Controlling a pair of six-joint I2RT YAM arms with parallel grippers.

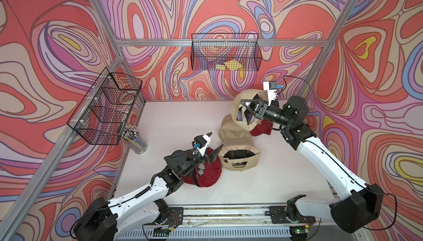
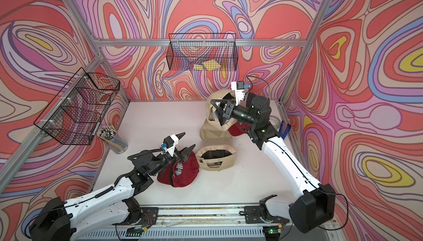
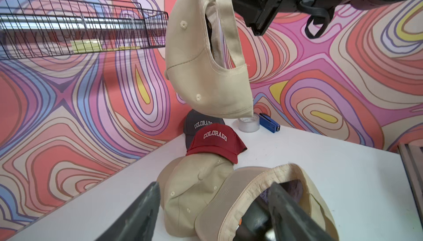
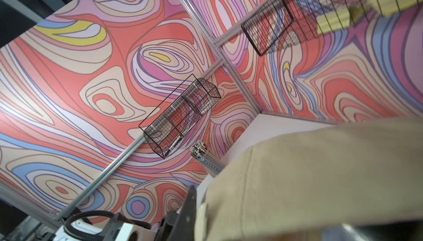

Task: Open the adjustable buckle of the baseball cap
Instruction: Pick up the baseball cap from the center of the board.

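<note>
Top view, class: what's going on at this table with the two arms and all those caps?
The right claw is shut on the back strap of a beige cap, which hangs clear of the table. The left claw is open and empty, at the edge of an upturned cap. A red cap lies under that arm; more caps lie heaped behind. Whether the strap is undone cannot be told.

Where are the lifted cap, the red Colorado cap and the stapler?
Lifted cap [image 3: 194, 75]: left wrist view, crown panel.
Red Colorado cap [image 3: 215, 147]: left wrist view, front panel.
Stapler [image 3: 269, 122]: left wrist view, blue body.
</note>
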